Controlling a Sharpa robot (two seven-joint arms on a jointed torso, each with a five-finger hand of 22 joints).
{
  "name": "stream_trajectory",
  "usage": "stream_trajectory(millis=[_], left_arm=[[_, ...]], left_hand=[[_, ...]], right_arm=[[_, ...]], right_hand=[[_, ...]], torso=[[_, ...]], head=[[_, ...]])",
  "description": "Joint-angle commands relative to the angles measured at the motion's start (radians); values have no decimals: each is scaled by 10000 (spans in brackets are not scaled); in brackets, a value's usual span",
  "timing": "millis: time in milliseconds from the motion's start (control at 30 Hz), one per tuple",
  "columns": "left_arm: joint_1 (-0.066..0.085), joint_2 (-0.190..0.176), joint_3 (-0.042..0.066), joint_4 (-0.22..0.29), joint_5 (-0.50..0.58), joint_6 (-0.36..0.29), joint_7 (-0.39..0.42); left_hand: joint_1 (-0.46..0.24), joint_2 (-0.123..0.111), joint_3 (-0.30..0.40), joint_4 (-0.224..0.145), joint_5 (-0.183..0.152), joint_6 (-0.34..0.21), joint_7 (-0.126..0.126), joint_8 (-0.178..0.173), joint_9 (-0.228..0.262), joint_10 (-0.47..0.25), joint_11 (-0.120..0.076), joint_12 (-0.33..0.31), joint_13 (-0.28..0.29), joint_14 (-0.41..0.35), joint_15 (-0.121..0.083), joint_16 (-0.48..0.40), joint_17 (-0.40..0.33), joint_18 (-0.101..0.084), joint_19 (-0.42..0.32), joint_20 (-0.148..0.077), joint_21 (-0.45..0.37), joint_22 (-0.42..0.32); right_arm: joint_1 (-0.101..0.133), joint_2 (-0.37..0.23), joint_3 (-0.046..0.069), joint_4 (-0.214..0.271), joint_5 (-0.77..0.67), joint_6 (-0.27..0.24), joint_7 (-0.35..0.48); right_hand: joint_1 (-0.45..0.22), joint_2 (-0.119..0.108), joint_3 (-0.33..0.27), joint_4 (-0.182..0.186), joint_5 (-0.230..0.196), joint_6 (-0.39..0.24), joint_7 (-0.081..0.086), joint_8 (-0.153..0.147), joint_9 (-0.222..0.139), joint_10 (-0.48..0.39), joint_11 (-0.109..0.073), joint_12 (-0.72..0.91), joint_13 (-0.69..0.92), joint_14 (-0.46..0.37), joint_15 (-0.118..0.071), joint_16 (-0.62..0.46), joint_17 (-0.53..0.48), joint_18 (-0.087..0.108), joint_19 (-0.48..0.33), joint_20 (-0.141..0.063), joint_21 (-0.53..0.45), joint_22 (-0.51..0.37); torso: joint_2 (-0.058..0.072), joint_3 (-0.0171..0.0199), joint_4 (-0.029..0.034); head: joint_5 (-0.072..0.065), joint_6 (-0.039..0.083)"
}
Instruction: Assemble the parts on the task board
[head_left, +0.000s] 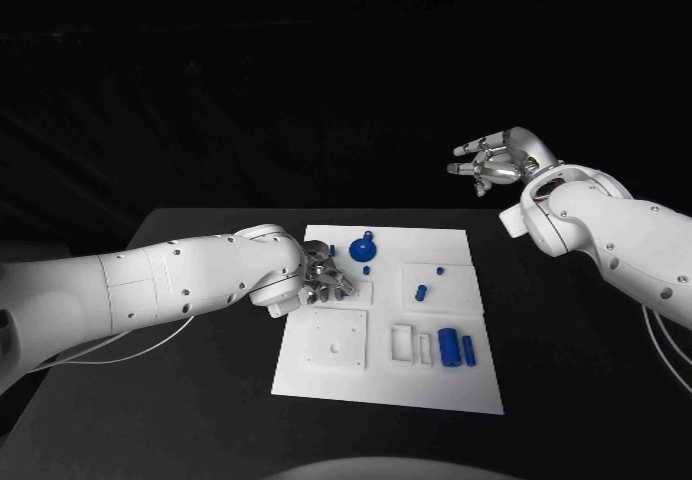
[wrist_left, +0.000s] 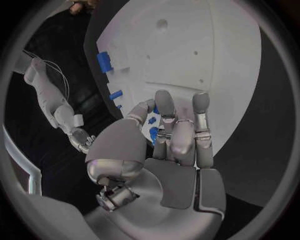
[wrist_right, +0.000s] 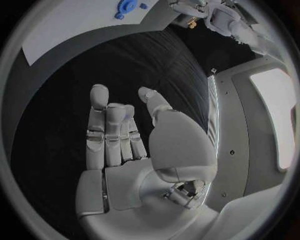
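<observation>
1. No brand, label or writing can be read on the task board, the parts or the arms.
2. The left hand rests low over the upper-left area of the white task board, its fingers laid close together and held above the board's surface. The left wrist view shows small blue parts just beside the fingertips, but whether the hand grips one cannot be told.
3. The right hand hangs in the air beyond the desk's far right corner, well apart from the board. Its fingers are extended and slightly spread, and the palm holds nothing.
4. The task board lies in the middle of the black desk. On it, a round blue knob-like part sits near the top edge, just beside the left hand.
5. A small blue peg lies right of centre, and a blue cylinder with a slimmer blue bar beside it lies toward the board's lower right.
6. A white square block and a white rectangular frame sit in the board's lower half.
</observation>
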Motion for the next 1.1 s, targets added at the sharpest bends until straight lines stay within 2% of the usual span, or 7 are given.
stream_trajectory(millis=[33,300,567,633,833,967,1100], left_arm=[[-79,82,-54,-92,-40,470,-147],[-75,135,-52,-231,-82,428,-150],[-67,162,-49,-417,-109,371,-121],[-63,172,-49,-464,-111,364,-114],[-45,191,-47,-570,-81,303,-138],[-38,191,-46,-595,-39,307,-139],[-31,189,-46,-602,-15,350,-144]], left_hand=[[136,201,127,-209,71,1369,-1051,-26,-131,99,-357,-8,-19,-62,-107,-21,-28,145,80,20,-84,33],[140,215,133,-227,51,1353,-1047,-27,-124,98,-356,-14,-39,-63,-110,-33,-49,141,97,16,-125,71],[148,241,109,-208,-29,1315,-1039,-28,-102,100,-352,-34,-94,-72,-114,-72,-122,148,126,23,-212,133],[145,255,82,-171,-151,1279,-1032,-30,-94,99,-347,-62,-126,-89,-112,-113,-204,152,131,28,-242,142],[275,369,-123,59,-851,1042,-990,-28,4,107,-322,-169,-471,-113,-95,-263,-428,214,169,107,-412,176],[295,366,-129,196,-829,864,-938,-51,-117,103,-297,-95,-846,-109,-71,-320,-493,267,202,162,-511,202],[288,371,-97,209,-784,787,-916,-63,-190,108,-287,-91,-930,-128,-65,-349,-539,273,205,169,-535,204]], right_arm=[[-26,16,4,-22,2,164,54],[-72,23,4,-42,12,181,58],[-101,16,4,-51,15,195,61],[-109,18,4,-57,15,205,62],[-135,23,4,-73,16,238,62],[-145,22,4,-79,16,257,61],[-153,19,4,-83,18,273,56]], right_hand=[[-103,31,46,-11,36,57,-7,-10,-13,-4,-76,24,-3,24,-63,-31,4,178,260,-68,-46,135],[-110,30,57,-4,56,48,-5,-12,-14,-10,-77,23,0,20,-62,-36,1,178,258,-67,-49,135],[-118,22,56,2,78,45,-5,-11,-13,-6,-76,24,0,18,-62,-39,-2,178,259,-67,-52,134],[-118,22,56,2,78,45,-5,-11,-13,-6,-76,24,0,18,-62,-39,-2,178,259,-67,-52,134],[-130,25,54,13,86,47,-5,-10,-13,-7,-76,24,1,18,-61,-39,-1,178,259,-67,-52,134],[-138,28,53,20,92,48,-4,-9,-12,-7,-75,24,1,17,-61,-39,-1,178,260,-67,-53,135],[-160,26,44,43,114,43,-7,-12,-13,-8,-74,26,4,18,-61,-37,0,177,260,-66,-54,134]], torso=[[1,6,8],[7,0,-7],[-2,-8,12],[-2,-8,12],[5,-7,6],[2,-10,7],[1,-8,14]], head=[[-7,13],[-4,30],[-33,34],[-33,38],[-14,41],[-24,24],[-29,9]])
